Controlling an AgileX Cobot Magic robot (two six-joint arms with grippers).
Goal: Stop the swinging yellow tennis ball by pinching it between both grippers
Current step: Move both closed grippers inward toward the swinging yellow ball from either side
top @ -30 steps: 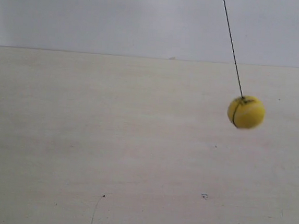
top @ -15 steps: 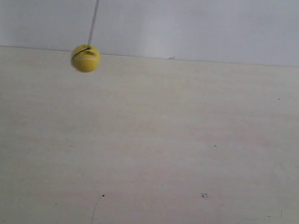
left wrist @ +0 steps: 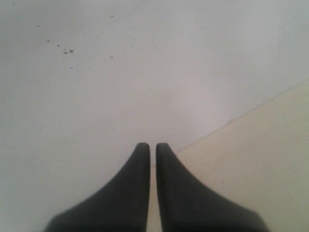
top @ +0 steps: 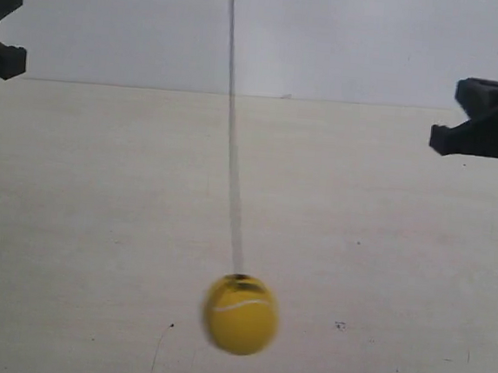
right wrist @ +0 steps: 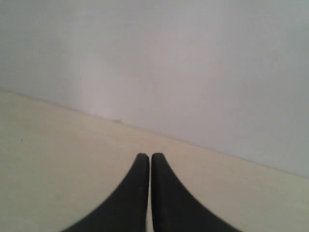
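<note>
While it hangs low and nearest to me, the yellow tennis ball (top: pixel 239 315) is a smear of colour, blurred at its edges, with its white seam curving across the upper face and a dark spot on top where the string (top: pixel 233 150) meets it! That string is blurred too, running up and slightly toward the exterior view's left until it leaves the top of the frame. Near the ball, on the cream tabletop (top: pixel 97 226), there's a small dark mark (top: pixel 340 325) on one side and a thin curved scratch (top: pixel 160 346) on the other. Further back and higher, two black arm ends poke in from the edges. The arm at the exterior view's left (top: pixel 0 58) is mostly cut off, while the arm at the exterior view's right (top: pixel 490 120) shows a pointed tip aimed inward. The ball sits between them across the view, well apart from both and touching neither. Over to the wrist cameras: the left pincer (left wrist: pixel 149 147) has its two black fingers side by side with only a hairline slit between them, closed on nothing, and the right pincer (right wrist: pixel 149 157) is the same, closed up and empty. Farthest off, the tabletop's back edge meets a plain pale wall (top: pixel 375 40), and the left wrist view catches a few dark specks (left wrist: pixel 67 50) on it.
</note>
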